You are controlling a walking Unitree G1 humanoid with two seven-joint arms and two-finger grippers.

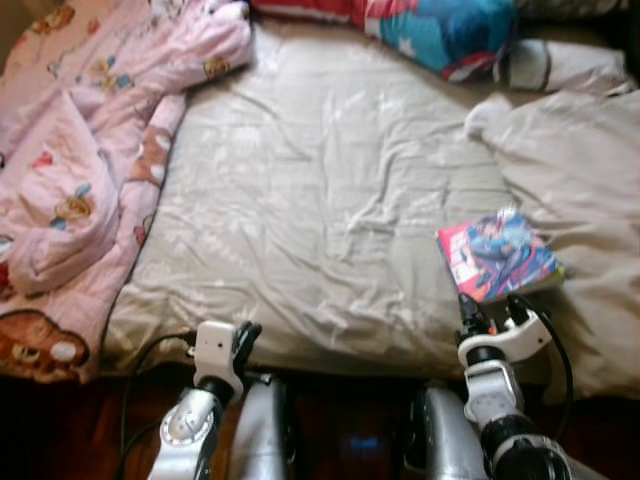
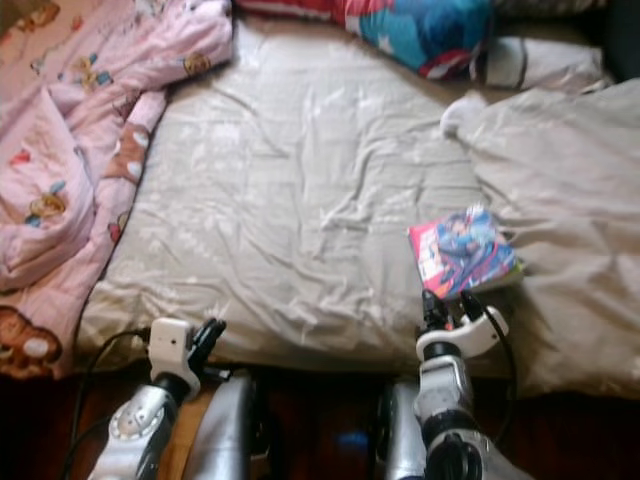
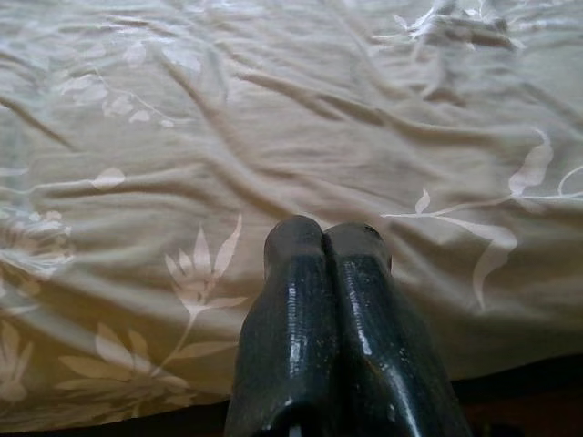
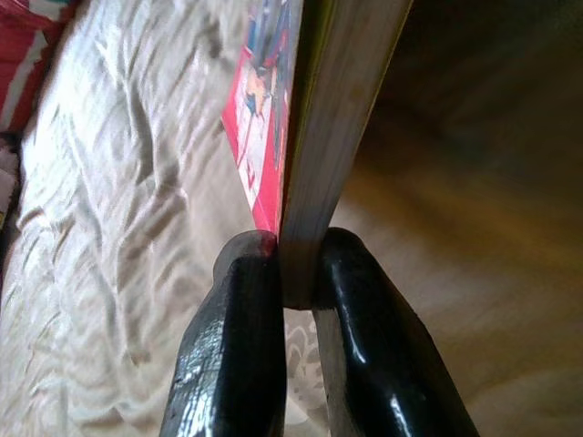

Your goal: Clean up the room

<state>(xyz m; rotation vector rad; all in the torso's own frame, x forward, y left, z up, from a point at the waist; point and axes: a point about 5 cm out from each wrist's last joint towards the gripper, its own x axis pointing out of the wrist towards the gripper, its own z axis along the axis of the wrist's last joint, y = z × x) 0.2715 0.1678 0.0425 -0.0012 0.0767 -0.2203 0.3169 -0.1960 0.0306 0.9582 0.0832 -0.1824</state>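
- Bed (image 1: 330,190) filled most of the head views; its cover was a wrinkled beige sheet with a pale leaf print, and the near edge ran just ahead of both wrists.
- Pink quilt (image 1: 70,170) with a teddy-bear print lay bunched along the robot's left side of the bed, hanging over the near left corner.
- Beige duvet (image 1: 580,210) lay rumpled on the right side of the bed, one corner folded up toward the head end.
- Red and blue cushion (image 1: 440,30) sat at the far end of the bed, with a pale pillow (image 1: 565,65) just beside it on the right.
- Dark wooden floor (image 1: 60,425) showed below the bed's near edge.
- Book (image 1: 497,255), with a bright pink and blue cover, was held up off the sheet at the near right of the bed, near the edge of the beige duvet. Its near edge sat between the fingers of the right gripper.
- Right gripper (image 4: 296,273) was clamped on the book: the right wrist view showed one black finger pressed to the red cover and the other to the opposite side, with the page block squeezed between the tips. In the head views it sat at the book's near corner, over the bed's edge.
- Left gripper (image 3: 325,238) had its two fingers pressed together, holding nothing, and pointed at the bare sheet just above the near edge of the bed, well apart from the book.
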